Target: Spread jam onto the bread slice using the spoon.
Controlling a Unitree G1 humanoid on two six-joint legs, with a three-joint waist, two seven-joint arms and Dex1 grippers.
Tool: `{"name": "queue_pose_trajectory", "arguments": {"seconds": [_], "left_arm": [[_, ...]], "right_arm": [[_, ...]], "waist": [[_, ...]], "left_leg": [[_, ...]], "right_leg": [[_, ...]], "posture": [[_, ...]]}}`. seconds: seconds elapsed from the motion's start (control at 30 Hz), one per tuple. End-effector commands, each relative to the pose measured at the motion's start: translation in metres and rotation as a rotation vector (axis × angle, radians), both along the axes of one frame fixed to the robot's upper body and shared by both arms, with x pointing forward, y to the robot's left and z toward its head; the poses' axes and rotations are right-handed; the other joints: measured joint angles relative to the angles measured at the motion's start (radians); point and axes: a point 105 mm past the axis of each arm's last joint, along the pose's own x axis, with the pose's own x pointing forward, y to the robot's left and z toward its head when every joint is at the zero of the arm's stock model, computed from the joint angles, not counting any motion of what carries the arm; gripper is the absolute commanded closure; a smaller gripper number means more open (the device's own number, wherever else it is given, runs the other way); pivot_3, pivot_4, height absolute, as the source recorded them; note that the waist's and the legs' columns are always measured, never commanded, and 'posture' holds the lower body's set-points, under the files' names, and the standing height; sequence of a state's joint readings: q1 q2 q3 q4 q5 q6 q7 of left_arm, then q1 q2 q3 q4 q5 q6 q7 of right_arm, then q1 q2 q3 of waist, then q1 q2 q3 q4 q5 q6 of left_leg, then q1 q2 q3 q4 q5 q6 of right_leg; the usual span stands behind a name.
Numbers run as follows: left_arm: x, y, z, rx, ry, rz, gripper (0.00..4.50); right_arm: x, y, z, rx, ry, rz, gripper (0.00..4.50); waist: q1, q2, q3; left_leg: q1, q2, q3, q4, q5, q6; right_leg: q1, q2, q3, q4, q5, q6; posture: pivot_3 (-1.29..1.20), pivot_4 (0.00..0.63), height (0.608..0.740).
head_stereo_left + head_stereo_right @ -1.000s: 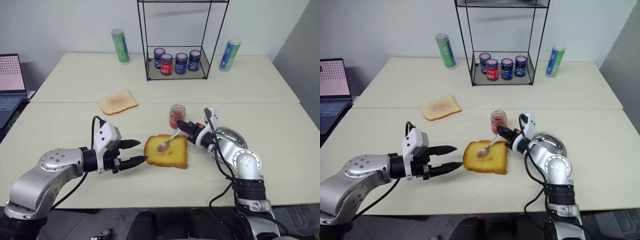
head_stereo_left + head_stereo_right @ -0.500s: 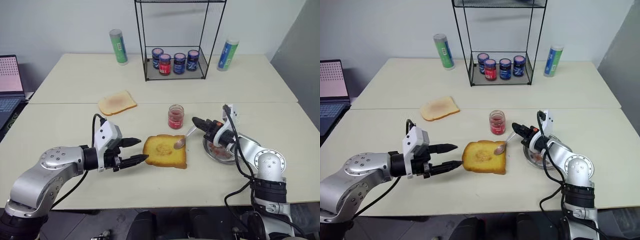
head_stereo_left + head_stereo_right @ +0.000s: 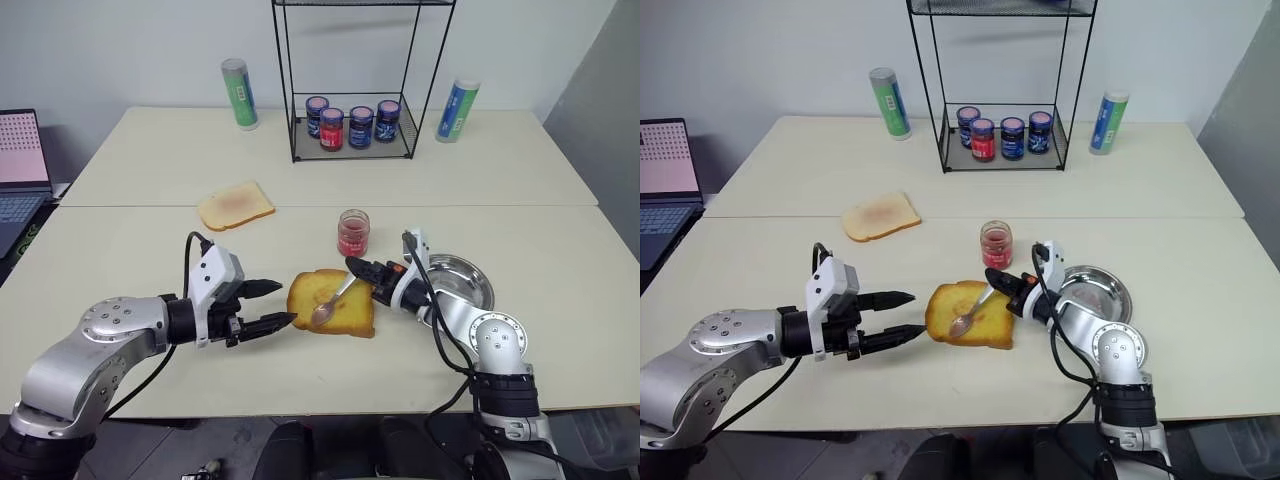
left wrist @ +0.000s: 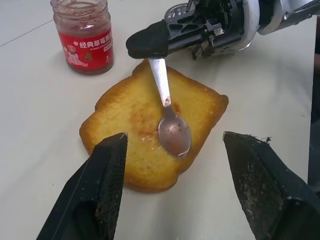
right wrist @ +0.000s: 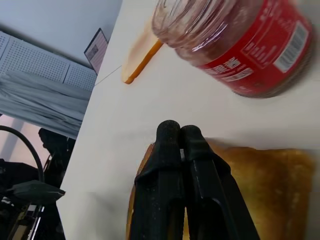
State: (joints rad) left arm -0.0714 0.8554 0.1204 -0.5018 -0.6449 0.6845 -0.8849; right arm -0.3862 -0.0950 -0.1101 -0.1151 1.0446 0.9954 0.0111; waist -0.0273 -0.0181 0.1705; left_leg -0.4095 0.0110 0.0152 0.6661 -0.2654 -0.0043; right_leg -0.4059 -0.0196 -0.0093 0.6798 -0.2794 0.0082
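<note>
- The bench (image 3: 150, 230) carries everything; the bread slice (image 3: 332, 303) lies near the middle of its near half, laid flat so I can spread on its top face.
- My left jaws (image 3: 272, 305) stand wide apart just beside the slice's left edge, holding nothing, I judge ready to steady it.
- The jam (image 3: 353, 233) jar sits open just behind the slice, within easy reach for reloading.
- My right jaws (image 4: 150, 42) are pinched tight on the spoon (image 4: 172, 127) handle; its smeared bowl rests on the slice's middle, ahead of their tips.
</note>
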Motion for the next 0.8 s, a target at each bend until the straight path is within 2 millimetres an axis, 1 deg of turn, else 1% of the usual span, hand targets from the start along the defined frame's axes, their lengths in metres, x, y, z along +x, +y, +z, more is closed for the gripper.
{"name": "queue_pose_trajectory", "arguments": {"seconds": [0.03, 0.07, 0.17, 0.27, 0.33, 0.37, 0.43, 0.47, 0.5, 0.57, 0.63, 0.67, 0.73, 0.8], "left_arm": [[-0.002, -0.002, 0.010, -0.004, -0.053, -0.012, 1.32], [-0.001, -0.002, 0.010, -0.006, -0.053, -0.012, 1.32], [0.000, -0.003, 0.010, -0.008, -0.053, -0.013, 1.32], [0.001, -0.004, 0.010, -0.009, -0.055, -0.016, 1.32], [0.003, -0.005, 0.010, -0.010, -0.058, -0.019, 1.32], [0.004, -0.005, 0.010, -0.009, -0.058, -0.019, 1.32], [0.006, -0.006, 0.012, -0.009, -0.060, -0.023, 1.32], [0.007, -0.006, 0.012, -0.010, -0.061, -0.025, 1.32], [0.008, -0.010, 0.018, -0.012, -0.068, -0.050, 1.32], [0.010, -0.020, 0.030, -0.022, -0.086, -0.108, 1.32], [0.011, -0.028, 0.037, -0.023, -0.100, -0.146, 1.32], [0.011, -0.035, 0.040, -0.023, -0.109, -0.174, 1.32], [0.012, -0.055, 0.046, -0.015, -0.139, -0.256, 1.32], [0.011, -0.071, 0.044, 0.012, -0.156, -0.332, 1.32]], "right_arm": [[0.011, -0.029, 0.014, -0.032, -0.063, -0.071, 4.43], [0.011, -0.035, 0.018, -0.038, -0.075, -0.075, 4.43], [0.012, -0.043, 0.026, -0.045, -0.095, -0.079, 4.43], [0.014, -0.046, 0.034, -0.043, -0.117, -0.083, 4.43], [0.013, -0.046, 0.045, -0.022, -0.140, -0.079, 4.43], [0.013, -0.044, 0.050, 0.001, -0.148, -0.076, 4.43], [0.007, -0.036, 0.070, 0.097, -0.176, -0.044, 4.43], [0.005, -0.033, 0.077, 0.130, -0.185, -0.030, 4.43], [0.000, -0.036, 0.089, 0.160, -0.214, -0.032, 4.43], [-0.007, -0.050, 0.102, 0.161, -0.256, -0.073, 4.43], [-0.010, -0.063, 0.105, 0.142, -0.266, -0.118, 4.43], [-0.010, -0.074, 0.105, 0.129, -0.265, -0.162, 4.43], [-0.011, -0.111, 0.100, 0.068, -0.261, -0.296, 4.43], [-0.014, -0.144, 0.092, 0.019, -0.244, -0.413, 4.43]], "waist": [[0.001, 0.000, 0.000], [0.001, 0.000, 0.000], [0.004, 0.000, 0.000], [0.001, 0.000, 0.000], [0.000, 0.000, 0.000], [0.000, 0.000, 0.000], [0.000, 0.000, 0.000], [0.000, 0.000, 0.000], [0.000, 0.000, 0.000], [0.002, 0.000, 0.000], [0.010, -0.001, 0.000], [0.011, -0.001, 0.000], [0.022, -0.001, 0.000], [0.030, -0.002, -0.001]], "left_leg": [[0.000, 0.000, 0.000, 0.000, 0.000, 0.000], [0.000, 0.000, 0.000, 0.000, 0.000, 0.000], [0.000, 0.000, 0.000, 0.000, 0.000, 0.000], [0.000, 0.000, 0.000, 0.000, 0.000, 0.000], [0.001, 0.000, 0.000, 0.000, 0.000, 0.000], [0.001, 0.000, 0.000, 0.000, 0.000, 0.000], [0.001, 0.000, 0.000, 0.000, 0.000, 0.000], [0.000, 0.000, 0.000, 0.000, 0.000, 0.000], [0.000, 0.000, 0.000, 0.000, 0.000, 0.000], [0.000, 0.000, 0.000, 0.000, 0.000, 0.000], [-0.001, -0.001, -0.001, 0.001, 0.000, 0.000], [-0.002, -0.001, -0.001, 0.001, 0.000, 0.000], [-0.001, -0.001, 0.000, 0.001, 0.000, 0.000], [-0.003, -0.002, 0.000, 0.002, 0.000, 0.000]], "right_leg": [[0.000, 0.000, 0.000, 0.000, 0.000, 0.000], [0.000, 0.000, 0.000, 0.000, 0.000, 0.000], [0.000, 0.000, 0.000, 0.000, 0.000, 0.000], [0.000, 0.000, 0.000, 0.000, 0.000, 0.000], [0.000, 0.000, 0.000, 0.000, 0.000, 0.000], [0.000, 0.000, 0.000, 0.000, 0.000, 0.000], [0.000, 0.000, 0.000, 0.000, 0.000, 0.000], [0.000, 0.000, 0.000, 0.000, 0.000, 0.000], [0.000, 0.000, 0.000, 0.000, 0.000, 0.000], [0.000, 0.000, 0.000, 0.000, 0.000, 0.000], [0.001, 0.000, -0.001, 0.000, 0.000, 0.000], [0.000, 0.000, -0.001, 0.000, 0.000, 0.000], [0.001, -0.001, 0.000, -0.002, 0.000, 0.000], [0.001, -0.001, -0.001, -0.002, 0.000, 0.000]], "posture": [[0.00, 0.150, 0.740], [0.00, 0.150, 0.740], [0.00, 0.150, 0.740], [0.00, 0.150, 0.740], [0.00, 0.150, 0.740], [0.00, 0.150, 0.740], [0.00, 0.150, 0.740], [0.00, 0.150, 0.740], [0.00, 0.150, 0.740], [0.00, 0.150, 0.740], [0.00, 0.150, 0.740], [0.00, 0.150, 0.740], [0.00, 0.150, 0.740], [0.00, 0.150, 0.740]]}}
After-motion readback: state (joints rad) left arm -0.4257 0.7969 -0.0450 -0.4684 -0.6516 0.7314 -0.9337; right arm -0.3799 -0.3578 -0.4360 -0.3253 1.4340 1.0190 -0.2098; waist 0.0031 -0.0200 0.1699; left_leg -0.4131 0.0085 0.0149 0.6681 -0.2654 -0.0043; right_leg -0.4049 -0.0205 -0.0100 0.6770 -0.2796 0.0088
